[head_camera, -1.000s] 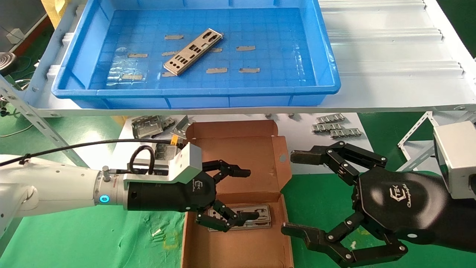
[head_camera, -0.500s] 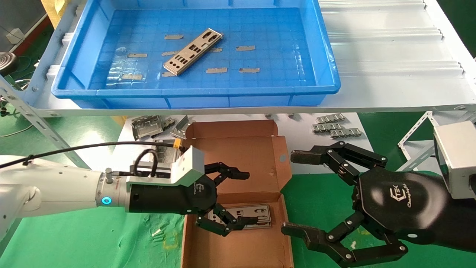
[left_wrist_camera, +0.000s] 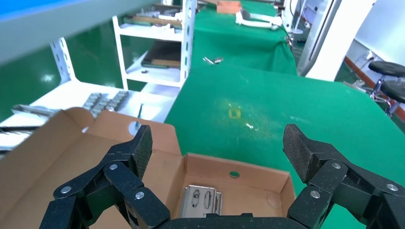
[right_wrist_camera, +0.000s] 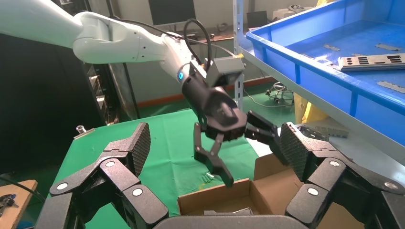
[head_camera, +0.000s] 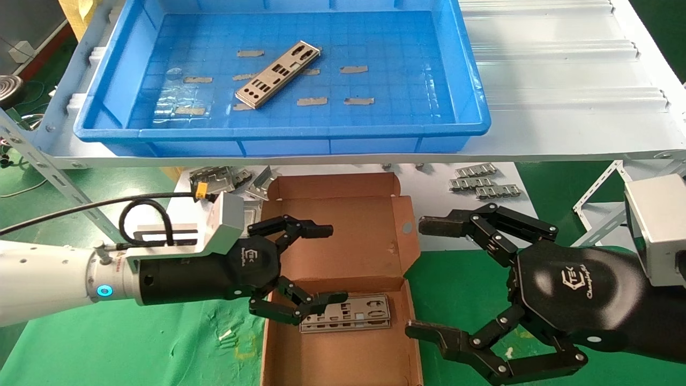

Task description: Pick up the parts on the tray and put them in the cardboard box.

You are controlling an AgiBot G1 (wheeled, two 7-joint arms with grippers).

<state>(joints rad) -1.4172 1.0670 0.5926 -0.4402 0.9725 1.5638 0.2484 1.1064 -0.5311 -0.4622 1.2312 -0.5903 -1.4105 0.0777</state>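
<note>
One part left: plate lies diagonally mid-tray — up beyond both arms.
Left gripper: fingers spread, empty, over cardboard box — nearer.
Right gripper: fingers spread, idle.

Green matting is covering the work surface, spreading out beneath and ahead of the left gripper. A white metal shelving unit is standing beyond that gripper, off to one side. Black round stools are sitting further off, by a pale wall catching bright light.
</note>
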